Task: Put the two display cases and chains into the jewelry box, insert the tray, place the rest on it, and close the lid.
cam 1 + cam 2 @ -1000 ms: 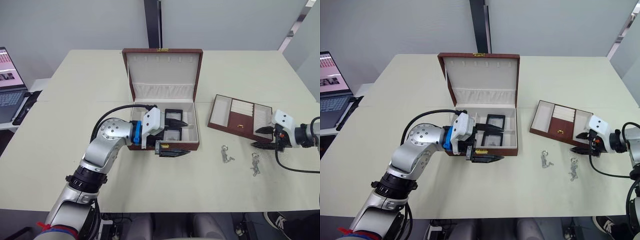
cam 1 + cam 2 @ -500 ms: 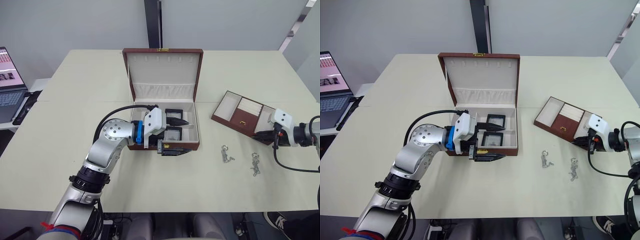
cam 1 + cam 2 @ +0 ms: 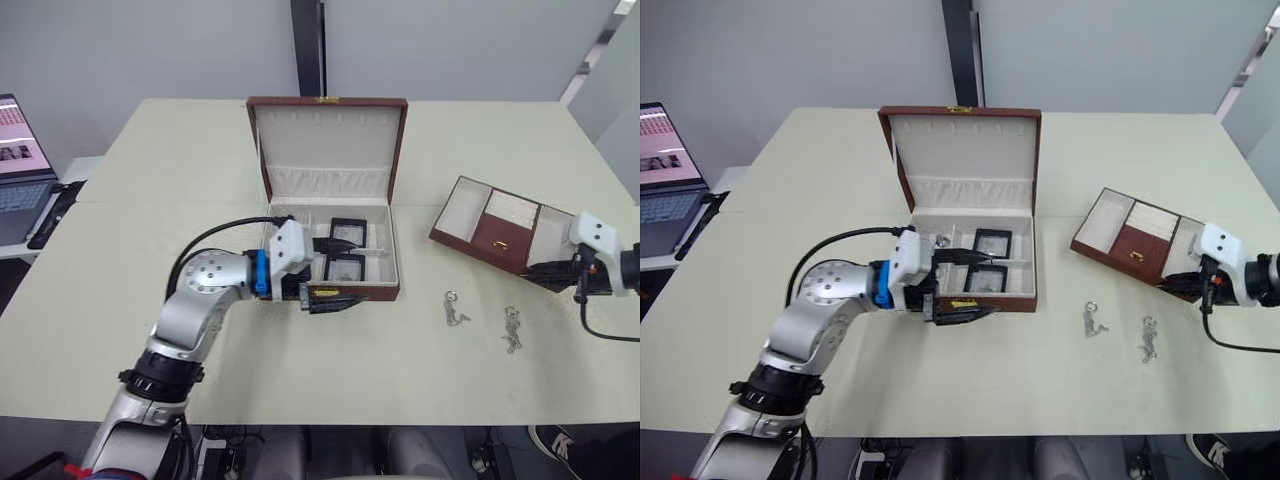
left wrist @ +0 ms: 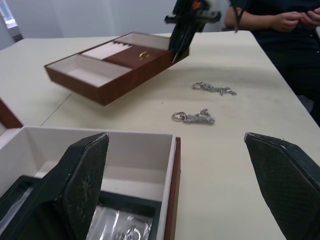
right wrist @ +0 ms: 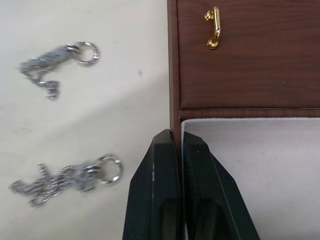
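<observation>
The brown jewelry box [image 3: 392, 262] stands open at the table's centre, lid upright. Two black display cases [image 3: 348, 232] [image 3: 345, 267] lie inside it. My left gripper [image 3: 365, 274] is open at the box's front wall, one finger over the cases, the other outside the wall. The brown tray [image 3: 500, 235] is held up off the table to the right, slanted. My right gripper [image 5: 177, 137] is shut on the tray's wall at its near right corner. Two silver chains [image 3: 453, 308] [image 3: 511, 328] lie on the table in front of the tray.
A laptop [image 3: 15, 170] sits at the table's far left edge. A person's hands [image 4: 295, 17] are in the left wrist view beyond the tray. Bare tabletop [image 3: 400, 380] stretches in front of the box and chains.
My right gripper has shut on the tray's wall and lifted the tray rightward, turning it. My left arm has pulled back a little to the left, still open.
</observation>
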